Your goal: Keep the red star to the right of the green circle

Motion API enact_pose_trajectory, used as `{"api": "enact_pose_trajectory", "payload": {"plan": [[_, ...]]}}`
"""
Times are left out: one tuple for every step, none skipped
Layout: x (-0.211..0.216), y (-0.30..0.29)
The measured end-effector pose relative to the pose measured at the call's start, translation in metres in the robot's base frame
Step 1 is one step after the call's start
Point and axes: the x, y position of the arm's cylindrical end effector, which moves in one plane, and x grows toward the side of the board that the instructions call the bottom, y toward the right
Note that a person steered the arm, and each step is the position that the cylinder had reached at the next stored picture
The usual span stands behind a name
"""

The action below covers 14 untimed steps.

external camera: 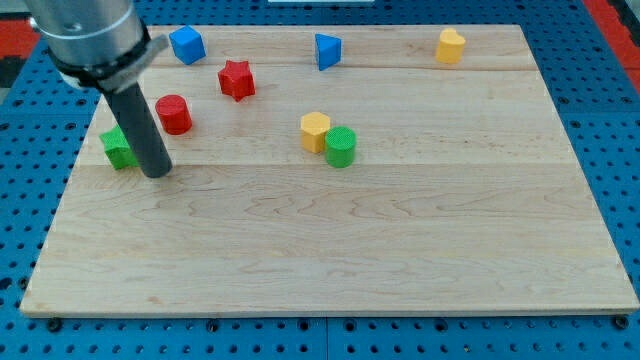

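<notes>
The board [330, 250] lay mostly bare, its blocks gathered toward the top edge. My tip [157, 173], a plain rod with no jaws to open or close, rested near the left edge, just beside a green block [118, 148] and touching nothing else. The green circle [340, 147] sat near the middle, against a yellow block [315, 130]. The red star [237, 80] stood up-left of the circle, so I judged the task undone: the star needed pushing past the circle.
</notes>
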Motion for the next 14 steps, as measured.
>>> {"api": "enact_pose_trajectory", "payload": {"plan": [[0.025,0.02],[-0.006,0.037],[-0.061,0.033],[-0.109,0.079],[-0.121,0.037],[-0.155,0.025],[-0.171,0.049],[-0.158,0.147],[-0.149,0.25],[-0.145,0.316],[-0.139,0.309],[-0.184,0.288],[-0.117,0.258],[-0.106,0.291]]}}
